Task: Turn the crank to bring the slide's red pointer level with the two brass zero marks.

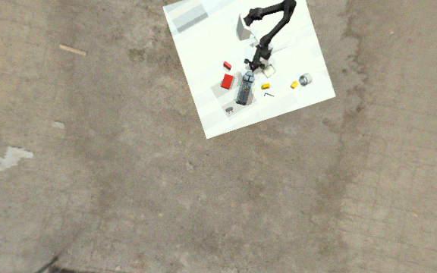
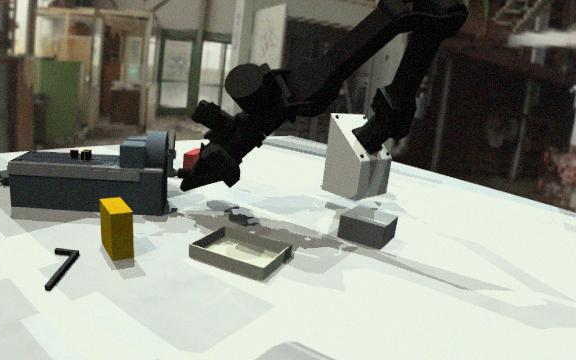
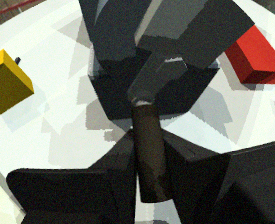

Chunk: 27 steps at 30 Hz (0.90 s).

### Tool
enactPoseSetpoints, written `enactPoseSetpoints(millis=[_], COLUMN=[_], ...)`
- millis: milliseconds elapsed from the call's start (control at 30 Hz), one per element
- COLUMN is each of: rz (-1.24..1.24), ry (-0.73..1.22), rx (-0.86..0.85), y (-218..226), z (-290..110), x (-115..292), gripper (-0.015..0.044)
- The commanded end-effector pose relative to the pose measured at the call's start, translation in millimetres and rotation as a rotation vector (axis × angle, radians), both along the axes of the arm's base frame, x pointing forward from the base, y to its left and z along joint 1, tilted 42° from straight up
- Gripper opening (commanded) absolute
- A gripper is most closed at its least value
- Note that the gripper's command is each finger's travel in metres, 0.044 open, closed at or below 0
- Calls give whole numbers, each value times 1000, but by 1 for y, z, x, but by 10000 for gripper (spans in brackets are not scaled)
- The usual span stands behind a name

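Note:
The machine [image 2: 68,187] [image 1: 243,92] is a long dark grey-blue block on the white table [image 1: 211,45]. On its top, a small red pointer [image 2: 74,153] sits beside a brass mark [image 2: 87,154]; they are too small to tell whether they are level. The round crank disc [image 2: 160,147] [image 3: 128,3] is at the machine's right end. My gripper [image 2: 186,179] [image 3: 144,133] [image 1: 252,68] is shut on the dark crank handle [image 3: 146,129], which sticks out from the crank arm [image 3: 154,76] towards the wrist camera.
A yellow block [image 2: 116,227] [image 3: 4,83] and a black hex key [image 2: 60,267] lie in front of the machine. A shallow grey tray [image 2: 233,268], a grey block [image 2: 367,227] and a white wedge [image 2: 350,157] stand to the right. A red block [image 3: 257,52] lies behind the crank.

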State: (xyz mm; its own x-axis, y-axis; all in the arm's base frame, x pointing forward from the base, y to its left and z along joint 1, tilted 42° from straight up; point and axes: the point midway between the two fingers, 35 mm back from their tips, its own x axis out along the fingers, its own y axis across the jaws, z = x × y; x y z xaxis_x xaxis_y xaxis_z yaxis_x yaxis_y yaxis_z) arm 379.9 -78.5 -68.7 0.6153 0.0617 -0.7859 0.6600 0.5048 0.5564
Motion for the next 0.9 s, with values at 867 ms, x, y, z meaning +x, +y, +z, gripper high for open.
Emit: enactPoseSetpoints(millis=[867], rz=[5], ry=[-20], rx=[4], y=[1], z=[15], x=[7], gripper=[0])
